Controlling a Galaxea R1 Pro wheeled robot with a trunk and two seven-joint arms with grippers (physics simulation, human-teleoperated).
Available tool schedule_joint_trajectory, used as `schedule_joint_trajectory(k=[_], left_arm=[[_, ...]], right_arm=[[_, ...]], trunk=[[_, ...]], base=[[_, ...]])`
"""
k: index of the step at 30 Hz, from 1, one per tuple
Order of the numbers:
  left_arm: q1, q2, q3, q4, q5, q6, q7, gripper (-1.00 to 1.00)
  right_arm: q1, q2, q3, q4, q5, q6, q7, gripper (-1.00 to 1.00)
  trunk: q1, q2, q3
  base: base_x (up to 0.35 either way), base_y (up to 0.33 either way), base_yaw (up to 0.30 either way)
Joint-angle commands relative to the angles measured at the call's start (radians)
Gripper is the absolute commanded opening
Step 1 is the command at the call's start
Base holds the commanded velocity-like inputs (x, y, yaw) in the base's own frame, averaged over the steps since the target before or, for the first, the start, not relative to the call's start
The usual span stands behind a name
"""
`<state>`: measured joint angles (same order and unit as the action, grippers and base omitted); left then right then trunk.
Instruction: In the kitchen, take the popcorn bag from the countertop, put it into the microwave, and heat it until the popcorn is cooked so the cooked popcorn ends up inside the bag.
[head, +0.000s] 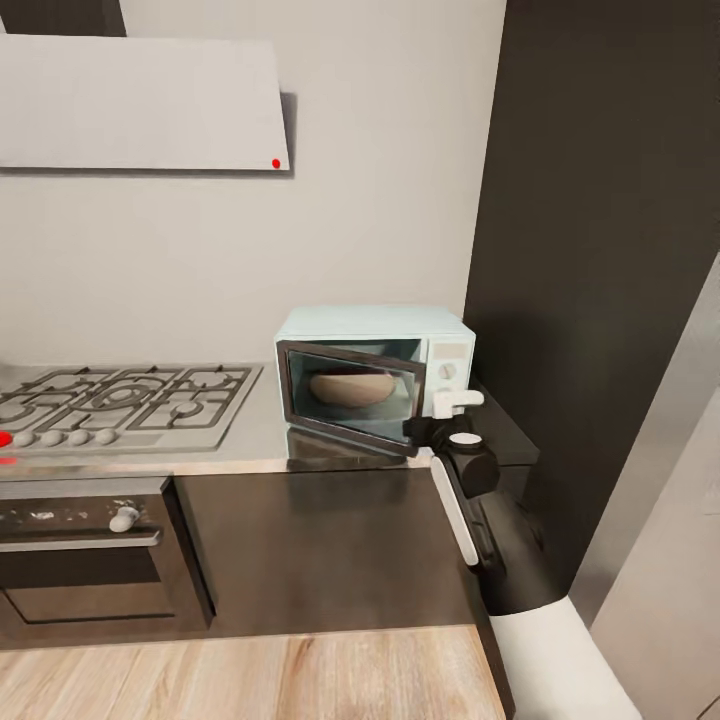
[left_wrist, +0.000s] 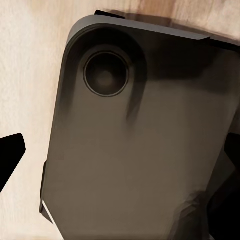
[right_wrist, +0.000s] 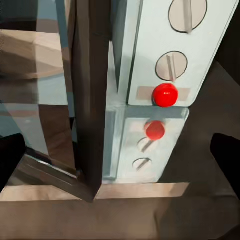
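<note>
The mint-blue microwave (head: 375, 330) stands on the glossy grey countertop (head: 255, 435) against the wall. Its dark glass door (head: 350, 395) hangs ajar, free edge swung out toward me. Through the glass I see the tan popcorn bag (head: 350, 388) inside; the popcorn itself is hidden. My right gripper (head: 440, 412) is open just in front of the door's free edge and the knob panel. In the right wrist view, the door edge (right_wrist: 92, 100), two knobs (right_wrist: 171, 65) and a red button (right_wrist: 165, 94) lie ahead of the open right gripper (right_wrist: 120, 155). The left gripper (left_wrist: 117, 160) hangs open.
A steel gas hob (head: 120, 400) lies left of the microwave, with the flat grey hood (head: 140, 100) above and a dark oven (head: 85, 550) below. A tall dark cabinet (head: 590, 250) stands close on the right. The left wrist view looks down on my dark base (left_wrist: 140, 150) over wooden floor (left_wrist: 30, 75).
</note>
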<state>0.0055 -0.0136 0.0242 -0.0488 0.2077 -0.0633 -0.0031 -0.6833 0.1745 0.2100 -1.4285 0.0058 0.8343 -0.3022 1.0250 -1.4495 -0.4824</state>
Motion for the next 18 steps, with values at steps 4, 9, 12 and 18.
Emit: schedule_joint_trajectory(k=[4, 9, 12, 18], left_arm=[[0.001, -0.001, 0.002, -0.002, 0.006, -0.001, 0.0, 1.0], [0.001, -0.001, 0.002, -0.002, 0.006, -0.001, -0.001, 1.0], [0.001, -0.001, 0.002, -0.002, 0.006, -0.001, -0.001, 1.0], [0.001, -0.001, 0.002, -0.002, 0.006, -0.001, 0.0, 1.0]], right_arm=[[-0.001, 0.0, 0.002, -0.001, 0.0, 0.009, 0.0, 1.0], [-0.001, 0.0, 0.002, -0.015, 0.0, 0.057, 0.011, 1.0], [0.003, 0.0, 0.002, -0.032, -0.001, 0.095, 0.038, 1.0], [0.001, -0.022, 0.002, -0.067, 0.001, 0.173, 0.113, 1.0]], trunk=[[0.0, 0.0, -0.001], [0.0, 0.0, -0.001], [0.0, 0.0, -0.001], [0.0, 0.0, -0.001]], base=[[0.0, 0.0, 0.0], [0.0, 0.0, 0.0], [0.0, 0.0, 0.0], [0.0, 0.0, 0.0]])
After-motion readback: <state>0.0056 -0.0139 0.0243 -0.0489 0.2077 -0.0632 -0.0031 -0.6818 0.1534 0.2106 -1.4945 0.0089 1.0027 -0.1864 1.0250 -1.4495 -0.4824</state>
